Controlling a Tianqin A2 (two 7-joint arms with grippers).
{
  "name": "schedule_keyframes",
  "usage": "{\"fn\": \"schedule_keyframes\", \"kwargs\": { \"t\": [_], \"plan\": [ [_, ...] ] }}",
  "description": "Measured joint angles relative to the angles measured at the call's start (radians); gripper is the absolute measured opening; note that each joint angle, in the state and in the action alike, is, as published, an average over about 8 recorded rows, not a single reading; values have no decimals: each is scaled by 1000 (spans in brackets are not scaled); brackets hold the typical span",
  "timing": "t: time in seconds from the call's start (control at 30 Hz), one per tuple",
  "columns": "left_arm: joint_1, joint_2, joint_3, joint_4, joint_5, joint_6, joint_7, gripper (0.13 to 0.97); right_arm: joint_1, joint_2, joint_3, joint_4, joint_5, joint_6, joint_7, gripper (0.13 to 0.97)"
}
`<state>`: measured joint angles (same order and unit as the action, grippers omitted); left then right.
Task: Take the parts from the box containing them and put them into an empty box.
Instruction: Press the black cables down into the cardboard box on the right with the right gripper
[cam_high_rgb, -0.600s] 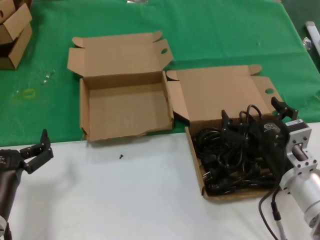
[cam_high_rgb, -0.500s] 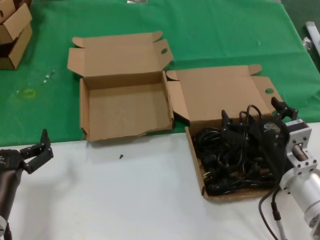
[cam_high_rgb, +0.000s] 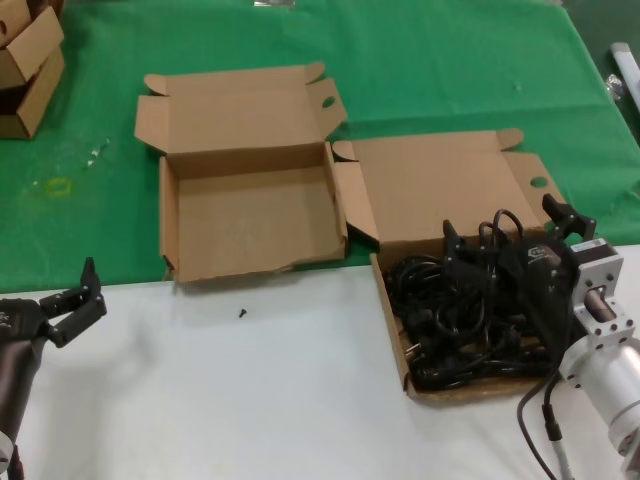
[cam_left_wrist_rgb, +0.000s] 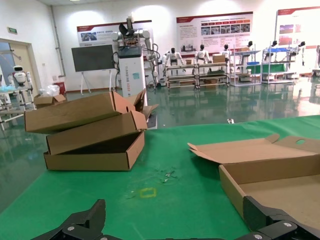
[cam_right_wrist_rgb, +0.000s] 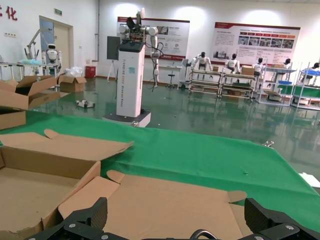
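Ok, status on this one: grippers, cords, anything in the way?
Right gripper open over the cords in their box. Left gripper open, idle. Empty box unobstructed.

Black cords (cam_high_rgb: 455, 320), brown boxes (cam_high_rgb: 250, 225), seemingly plain green cloth (cam_high_rgb: 450, 70).

Two open mailer boxes lie side by side on the worktop (cam_high_rgb: 250, 400): one empty box (cam_high_rgb: 250, 215) with a low uneven front edge, and, to the right of that box, one box containing the parts (cam_high_rgb: 455, 215). The parts (cam_high_rgb: 450, 325) are black cords tangled in one heap, so their number cannot be told. Far to the left of the empty box stands one stack of small cartons (cam_high_rgb: 28, 60); the left wrist view shows three in it (cam_left_wrist_rgb: 92, 132). One tiny dark speck (cam_high_rgb: 242, 313) lies just in front of the empty box. Two tools show: the left tool (cam_high_rgb: 72, 300) and the right tool (cam_high_rgb: 510, 235)
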<state>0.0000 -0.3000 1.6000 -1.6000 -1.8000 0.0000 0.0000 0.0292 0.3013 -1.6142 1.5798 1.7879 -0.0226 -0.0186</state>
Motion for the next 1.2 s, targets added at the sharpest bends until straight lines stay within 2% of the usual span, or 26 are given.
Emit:
{"fn": "schedule_keyframes", "kwargs": {
  "t": [0.4, 0.7, 0.8, 1.0, 1.2],
  "plan": [
    [0, 0, 0, 0, 0, 0, 0, 907, 3, -12, 10, -2, -8, -11, -17, 966],
    [0, 0, 0, 0, 0, 0, 0, 779, 20, 10, 16, -21, -43, -77, -104, 966],
    [0, 0, 0, 0, 0, 0, 0, 779, 37, 54, 6, -34, -55, -127, -128, 966],
    [0, 0, 0, 0, 0, 0, 0, 631, 99, 208, -42, -50, -79, -261, -94, 966],
    [0, 0, 0, 0, 0, 0, 0, 501, 203, 381, -104, -69, -102, -451, -64, 966]
  ]
}}
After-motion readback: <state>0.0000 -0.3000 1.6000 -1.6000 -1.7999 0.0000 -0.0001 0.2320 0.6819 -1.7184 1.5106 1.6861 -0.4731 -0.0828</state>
